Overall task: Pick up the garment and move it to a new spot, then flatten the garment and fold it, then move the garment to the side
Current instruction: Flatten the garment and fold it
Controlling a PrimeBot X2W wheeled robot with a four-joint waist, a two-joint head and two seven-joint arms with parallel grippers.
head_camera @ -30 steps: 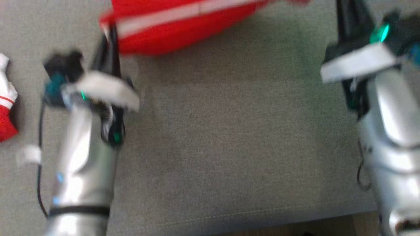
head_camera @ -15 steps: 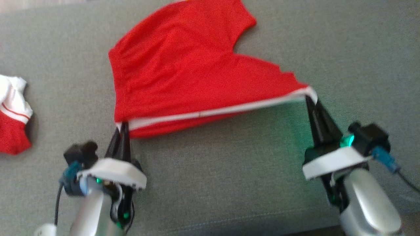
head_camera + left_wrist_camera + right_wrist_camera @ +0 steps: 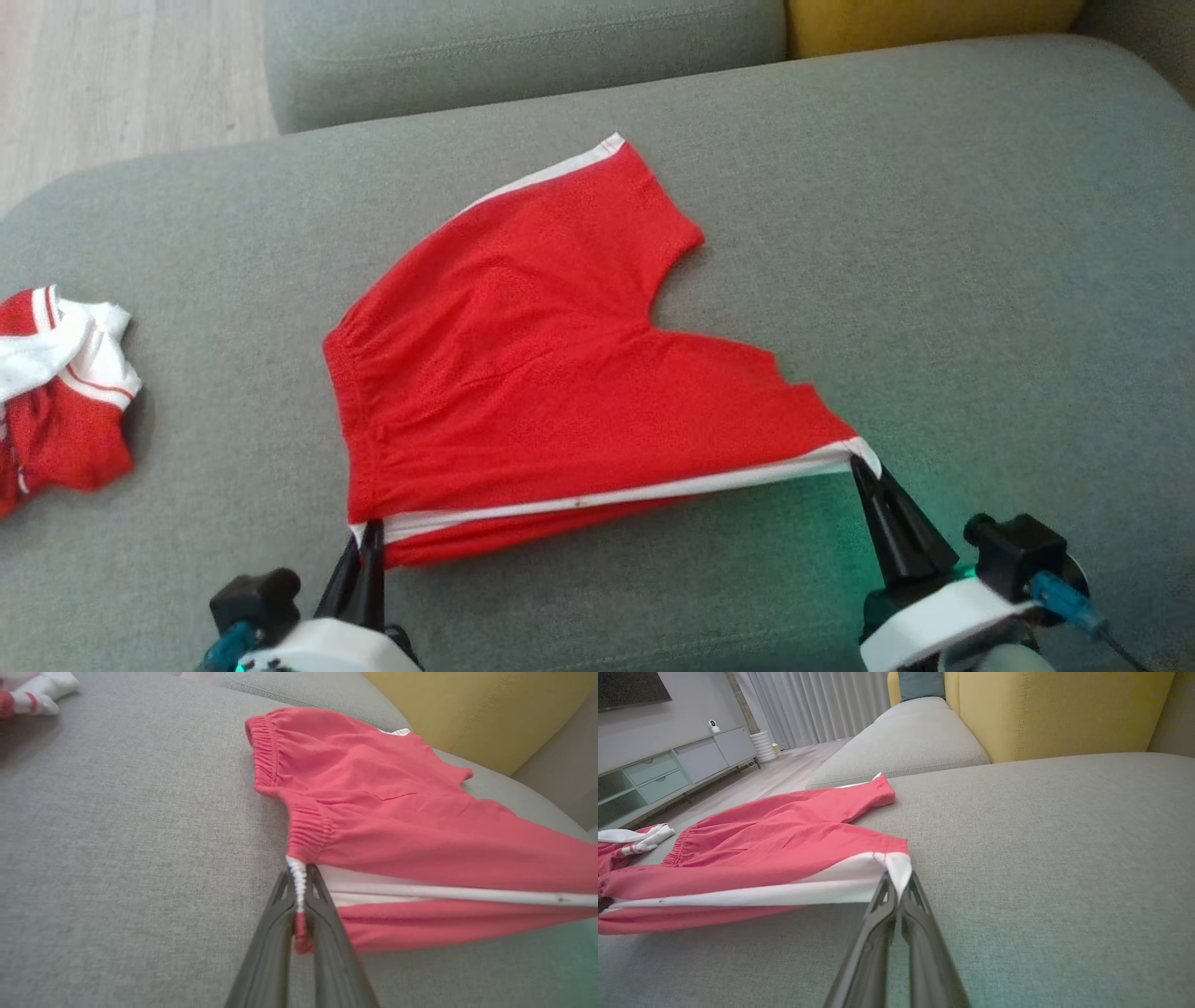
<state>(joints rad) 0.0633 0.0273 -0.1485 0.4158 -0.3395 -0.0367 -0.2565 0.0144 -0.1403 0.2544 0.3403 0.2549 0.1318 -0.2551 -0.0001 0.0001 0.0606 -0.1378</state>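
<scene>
Your left fingers [image 3: 273, 938] and right fingers [image 3: 871, 938] pinch shut on the shorts [image 3: 560, 373] edge, spread on sofa [image 3: 934, 233]. Flattening looks underway; 0 folds, side move pending.

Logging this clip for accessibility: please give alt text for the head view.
Red shorts with a white side stripe lie spread on a grey sofa cushion, the left gripper shut on the waistband corner and the right gripper shut on the leg-hem corner nearest the camera. A second red-and-white garment lies crumpled at the left.
</scene>
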